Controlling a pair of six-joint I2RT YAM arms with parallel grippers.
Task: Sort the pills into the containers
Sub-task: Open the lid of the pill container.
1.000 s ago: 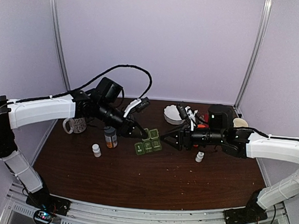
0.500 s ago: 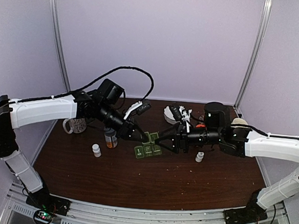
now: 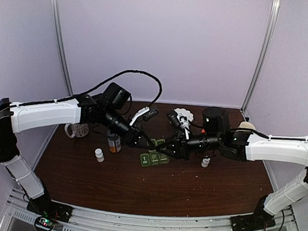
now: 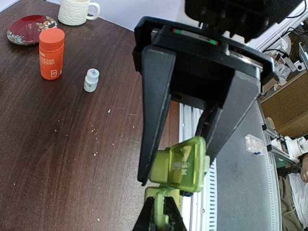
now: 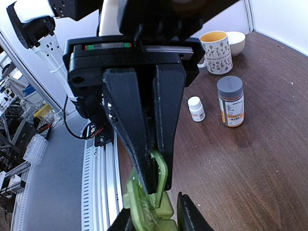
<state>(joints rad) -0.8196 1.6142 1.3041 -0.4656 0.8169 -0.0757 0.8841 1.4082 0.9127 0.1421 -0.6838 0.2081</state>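
The small dark-green plastic pill box (image 3: 153, 159) was held mid-frame in the overhead view above the brown table (image 3: 138, 191), with one translucent lid (image 4: 182, 164) raised. The left gripper (image 5: 156, 185) was pressed together, pinching green plastic just below that lid. The right gripper (image 4: 174, 171) stood partly spread astride the lid. Whether it squeezed was unclear.

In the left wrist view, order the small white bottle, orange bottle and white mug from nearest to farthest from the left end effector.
From the left end effector:
1. small white bottle, mid-left.
2. orange bottle, further left.
3. white mug, top left.
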